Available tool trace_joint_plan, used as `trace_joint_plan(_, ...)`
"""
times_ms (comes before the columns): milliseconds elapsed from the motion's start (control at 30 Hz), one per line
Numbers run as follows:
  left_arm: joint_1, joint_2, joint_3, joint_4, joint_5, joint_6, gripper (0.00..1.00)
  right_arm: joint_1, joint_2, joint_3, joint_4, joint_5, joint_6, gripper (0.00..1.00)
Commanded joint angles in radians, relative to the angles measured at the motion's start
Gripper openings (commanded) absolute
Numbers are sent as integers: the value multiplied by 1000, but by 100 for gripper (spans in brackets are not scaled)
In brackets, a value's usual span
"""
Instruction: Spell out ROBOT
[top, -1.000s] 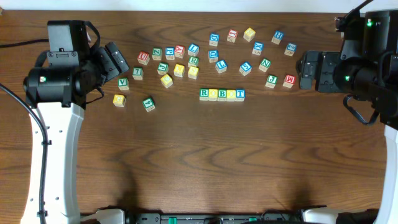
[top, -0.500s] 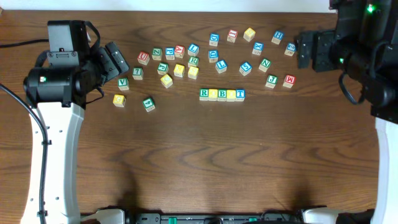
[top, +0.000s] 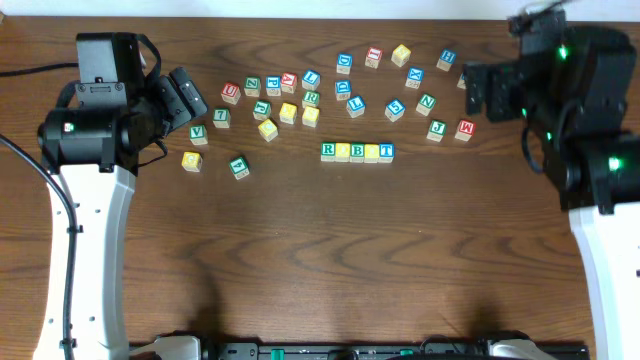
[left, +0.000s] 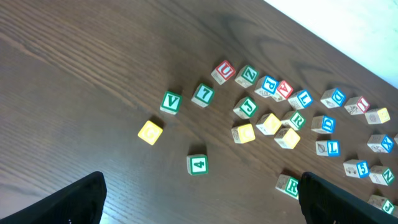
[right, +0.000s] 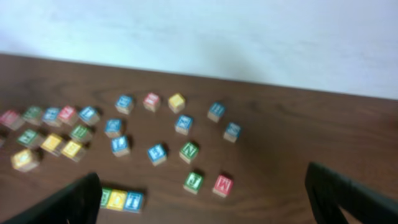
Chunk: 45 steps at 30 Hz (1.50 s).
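A row of letter blocks (top: 357, 152) lies side by side at the table's middle: green R, yellow, green B, yellow, blue T. Its right end shows in the right wrist view (right: 121, 200), and its green R block (left: 288, 185) shows in the left wrist view. My left gripper (top: 190, 95) is open and empty, off to the left beside the loose blocks; its fingers (left: 199, 199) are spread wide. My right gripper (top: 478, 90) is open and empty at the far right, well away from the row; its fingers (right: 205, 199) are also wide apart.
Several loose blocks (top: 288, 100) are scattered behind the row. A green V (top: 198, 134), a yellow block (top: 191, 160) and a green 4 (top: 238, 167) lie at the left. A green J (top: 436, 129) and a red M (top: 465, 129) lie near my right gripper.
My right arm has swung toward the table's far edge and slightly left, its gripper still open. The left arm and the blocks have not moved.
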Motion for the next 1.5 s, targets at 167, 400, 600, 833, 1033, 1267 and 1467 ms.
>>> trace_joint_plan(167,2,1,5,-4,-10,10,97,-66,-314,-502,334,-11,-13,99)
trace_joint_plan(400,2,1,5,-4,-10,10,97,-66,-555,-921,674,-10,-13,99)
trace_joint_plan(600,2,1,5,-4,-10,10,97,-66,-743,-1183,838,-10,-13,99)
trace_joint_plan(833,2,1,5,-4,-10,10,97,-64,-921,-1365,886,-10,-13,99)
trace_joint_plan(1033,2,1,5,-4,-10,10,97,-61,-1033,-1452,895,-11,-13,99)
trace_joint_plan(1267,2,1,5,-4,-10,10,97,-50,-1122,-1519,896,-10,-13,99)
trace_joint_plan(1467,2,1,5,-4,-10,10,97,-44,-1223,-1526,820,-13,-13,99)
